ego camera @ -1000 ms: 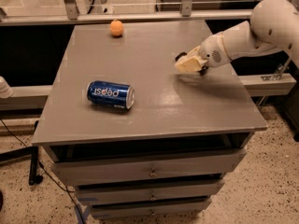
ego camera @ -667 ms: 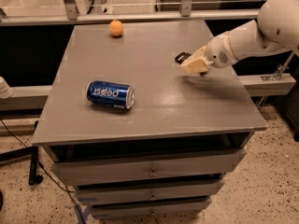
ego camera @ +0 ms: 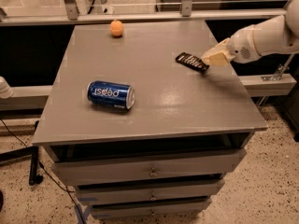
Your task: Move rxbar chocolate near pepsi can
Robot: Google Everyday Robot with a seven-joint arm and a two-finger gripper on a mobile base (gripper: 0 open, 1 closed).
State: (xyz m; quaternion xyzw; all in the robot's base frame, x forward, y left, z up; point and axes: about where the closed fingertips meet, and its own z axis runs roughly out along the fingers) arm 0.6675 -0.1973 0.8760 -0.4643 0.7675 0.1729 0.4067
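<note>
Camera view: end effector over the bench at 2 o'clock, open at the right end of the rxbar chocolate, which sticks out toward 9 o'clock. Pepsi can lies on its side at 8 o'clock, well apart. Orange ball at 11 o'clock.
</note>
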